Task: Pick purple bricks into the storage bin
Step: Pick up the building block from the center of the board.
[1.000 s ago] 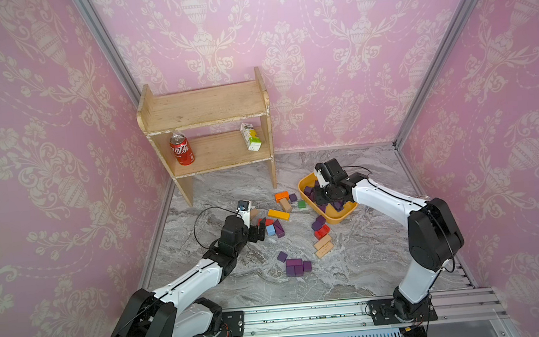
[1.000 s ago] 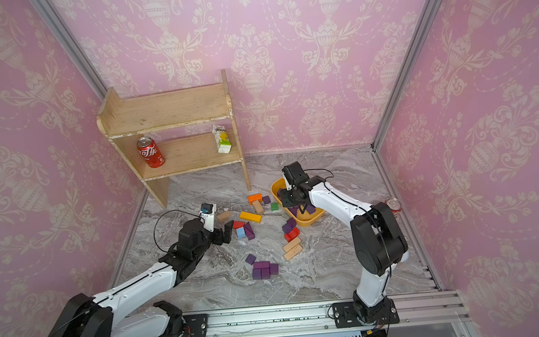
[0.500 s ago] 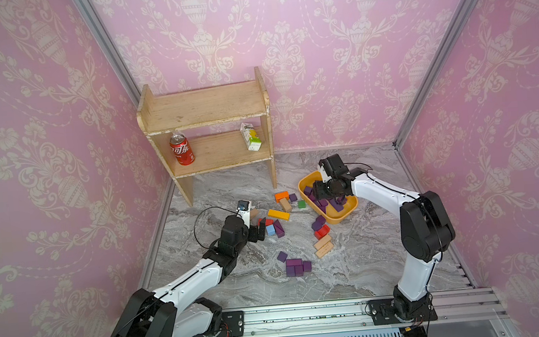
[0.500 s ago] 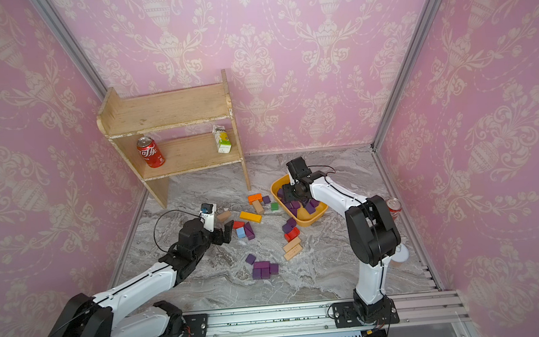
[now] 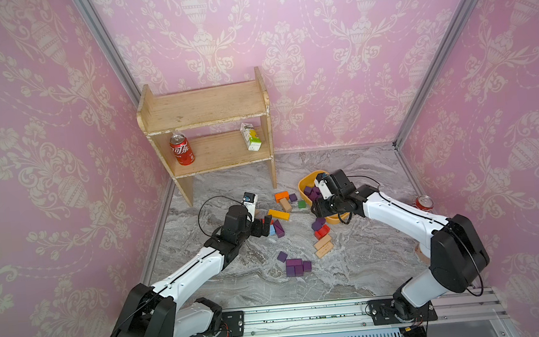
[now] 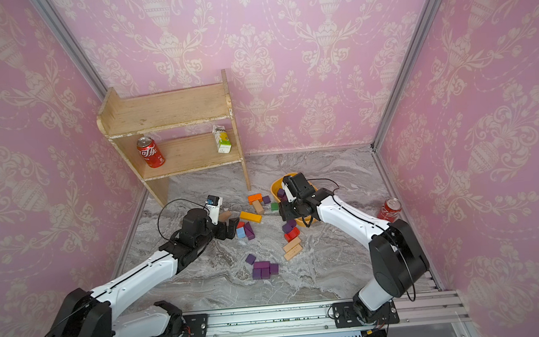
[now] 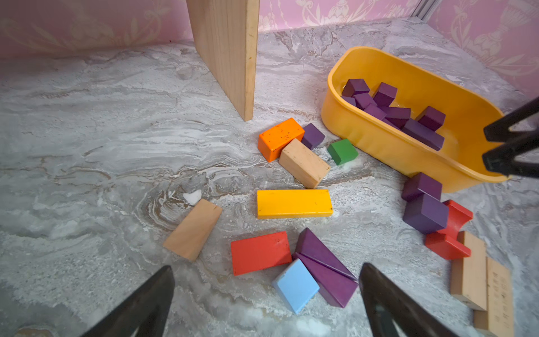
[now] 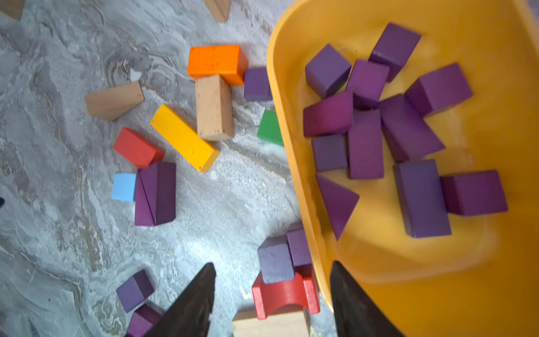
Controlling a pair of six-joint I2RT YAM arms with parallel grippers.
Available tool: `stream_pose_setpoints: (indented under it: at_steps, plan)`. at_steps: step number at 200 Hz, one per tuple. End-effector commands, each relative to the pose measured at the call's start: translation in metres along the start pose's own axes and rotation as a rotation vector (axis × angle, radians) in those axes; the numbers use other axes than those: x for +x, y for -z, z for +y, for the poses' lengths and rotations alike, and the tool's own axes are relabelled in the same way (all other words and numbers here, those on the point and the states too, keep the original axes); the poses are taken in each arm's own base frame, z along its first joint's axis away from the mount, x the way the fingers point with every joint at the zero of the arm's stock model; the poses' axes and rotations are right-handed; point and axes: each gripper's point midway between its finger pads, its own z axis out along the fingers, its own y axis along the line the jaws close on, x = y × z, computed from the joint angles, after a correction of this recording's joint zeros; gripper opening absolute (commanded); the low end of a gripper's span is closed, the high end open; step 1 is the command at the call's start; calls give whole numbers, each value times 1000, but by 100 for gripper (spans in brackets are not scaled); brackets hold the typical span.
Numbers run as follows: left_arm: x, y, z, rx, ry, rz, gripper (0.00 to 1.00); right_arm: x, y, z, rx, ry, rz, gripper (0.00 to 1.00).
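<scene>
Roughly a dozen purple bricks (image 8: 364, 143) lie jumbled inside the storage bin (image 8: 379, 262). More wait on the table (image 7: 87, 146): two cubes (image 8: 275, 259) just outside the bin's wall against a red arch (image 8: 285, 294), one cube (image 7: 312, 135) near the bin beside an orange block (image 7: 280, 137), a pair of wedges (image 7: 323, 268) farther from the bin, and a cluster (image 5: 297, 266) well apart from it.

They look like painted wood, so probably light, rigid and a little slick. Cubes and bars should be taken across two opposite flat faces. A wedge is better pinched on its parallel triangular sides, since a sloped face would likely squirt out. The paired wedges touch each other and a light blue block (image 7: 294, 284), so space for the fingers is tight.

With its jaws wide apart and empty, the left pincer (image 7: 265, 265) hovers by those wedges. The right pincer (image 8: 273, 263) hangs over the bin's rim above the two cubes, jaws apart, holding nothing.

A second ago the right pincer sat deeper over the bin; it has since drawn back to the rim. The left arm has moved only slightly.
</scene>
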Motion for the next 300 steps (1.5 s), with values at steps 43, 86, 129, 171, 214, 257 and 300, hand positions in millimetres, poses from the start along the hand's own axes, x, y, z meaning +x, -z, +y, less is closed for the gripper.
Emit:
stream_pose_setpoints:
  at_steps: [43,86,129,171,214,257,300]
  plan:
    - [21,29,-5,22,99,113,99,63,9,30,-136,212,32,62]
    - [22,23,-13,70,105,98,99,93,14,60,-250,325,22,62]
    - [21,19,-9,51,91,98,99,113,18,85,-323,419,17,62]
    - [20,20,-6,35,89,83,99,131,16,103,-380,477,52,58]
    - [19,22,-3,19,86,73,99,146,13,114,-408,519,94,58]
    - [18,23,-1,4,85,67,99,161,13,121,-441,564,133,57]
    - [17,24,0,2,89,62,99,170,8,122,-446,580,164,55]
